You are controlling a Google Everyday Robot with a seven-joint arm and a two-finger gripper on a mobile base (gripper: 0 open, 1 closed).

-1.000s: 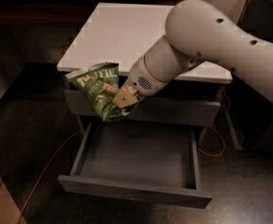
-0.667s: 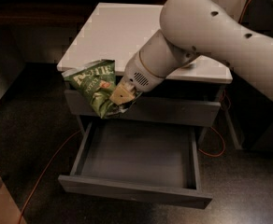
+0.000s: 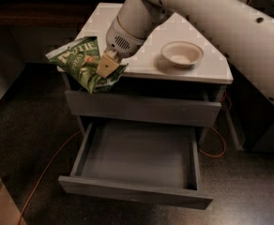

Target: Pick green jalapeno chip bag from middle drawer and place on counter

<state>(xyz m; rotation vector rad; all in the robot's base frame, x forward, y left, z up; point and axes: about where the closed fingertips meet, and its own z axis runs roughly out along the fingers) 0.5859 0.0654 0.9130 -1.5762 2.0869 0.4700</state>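
Observation:
My gripper (image 3: 107, 67) is shut on the green jalapeno chip bag (image 3: 80, 62), a crinkly green bag with white lettering. It hangs in the air at the front left corner of the counter (image 3: 146, 32), at about the slab's height and partly over its edge. The middle drawer (image 3: 139, 156) is pulled open below, and its dark grey floor is bare. My white arm reaches in from the upper right across the counter.
A cream bowl (image 3: 181, 54) stands on the right part of the counter. The upper grey drawer front (image 3: 141, 108) is closed. An orange cable (image 3: 48, 168) runs over the dark floor left and right of the cabinet.
My arm has lifted and swung so that the bag is higher, level with the counter's front left corner. The bowl on the counter has come into view.

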